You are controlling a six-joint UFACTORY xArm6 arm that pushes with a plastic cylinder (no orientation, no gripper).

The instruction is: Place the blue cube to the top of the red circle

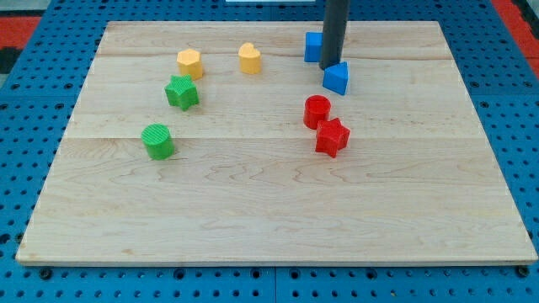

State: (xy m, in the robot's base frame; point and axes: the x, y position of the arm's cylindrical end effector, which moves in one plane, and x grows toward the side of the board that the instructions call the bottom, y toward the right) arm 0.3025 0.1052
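The blue cube sits near the view's top, partly hidden behind my dark rod. My tip rests just below and right of the cube, touching the top left of a blue triangular block. The red circle lies below that block, about the middle right of the board. A red star-shaped block touches the red circle at its lower right.
A yellow hexagon-like block and a yellow heart-like block sit at the top left. A green star and a green cylinder lie on the left. The wooden board lies on a blue perforated table.
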